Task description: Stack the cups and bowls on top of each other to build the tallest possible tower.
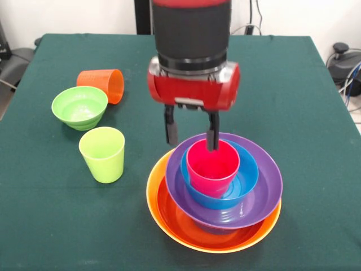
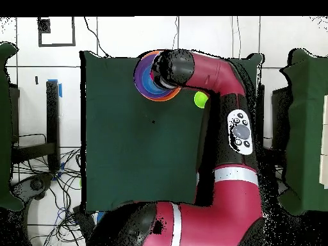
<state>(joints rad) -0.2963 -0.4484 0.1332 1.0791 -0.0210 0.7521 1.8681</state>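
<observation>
Green-clothed table point(image 1: 293, 101): the tower point(image 1: 214, 197) is seen with a pinkish-red cup point(image 1: 212, 166) nested on top, whose far rim is straddled by the spread fingers of the gripper point(image 1: 190, 132); the lime green cup point(image 1: 102, 153) is stood left of the tower.

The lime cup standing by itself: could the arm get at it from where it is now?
Probably yes. The lime cup stands upright with open table around it; the green bowl sits just behind, apart. The gripper hangs over the tower, fingers astride the pink cup's rim.
</observation>
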